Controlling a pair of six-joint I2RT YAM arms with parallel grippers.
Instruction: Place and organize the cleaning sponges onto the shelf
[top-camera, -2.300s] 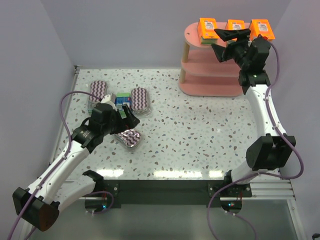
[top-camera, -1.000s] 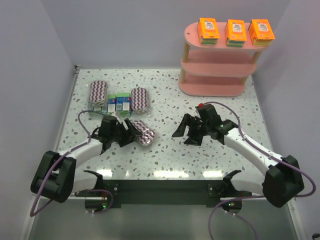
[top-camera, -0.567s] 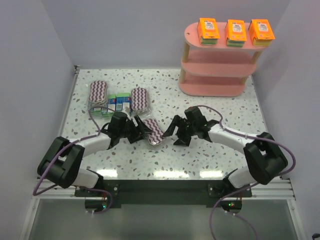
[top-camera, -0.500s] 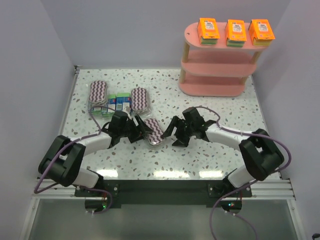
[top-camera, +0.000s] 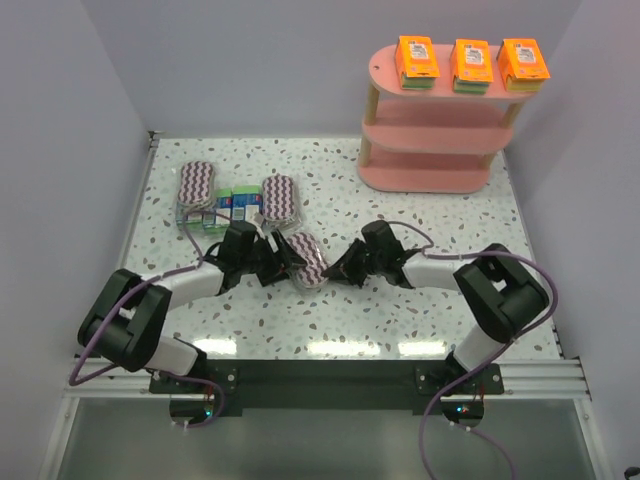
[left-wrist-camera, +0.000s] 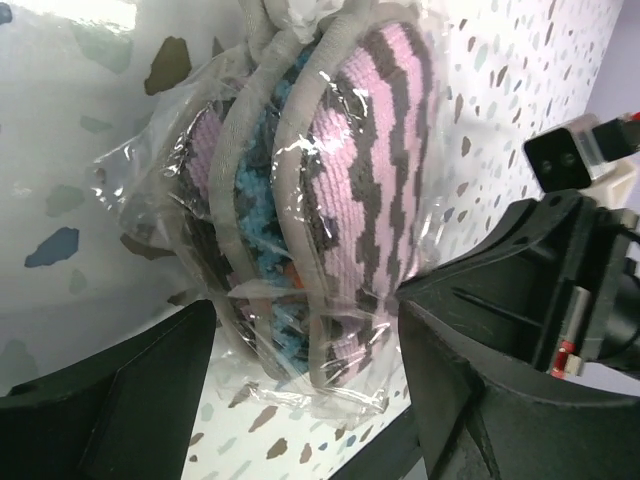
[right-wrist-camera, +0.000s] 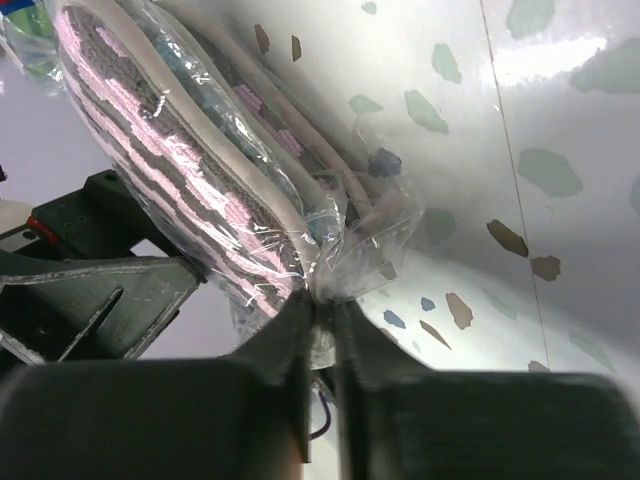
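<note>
your right end effector (right-wrist-camera: 320, 315) pinches only the purple-white sponge pack (right-wrist-camera: 180, 150) wrap while left end effector (left-wrist-camera: 300, 400) straddles it open, so it may slip or tear.

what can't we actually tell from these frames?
- Left gripper: top view too small, and in the left wrist view the purple-white pack sits between wide fingers; contact unclear.
- Right gripper: pinches the pack's clear wrap; how much film is caught is hidden by its fingers.
- Blue-green boxes: labels too small in the top view.
- Shelf: lower tiers' backs hidden by the boards above.
</note>
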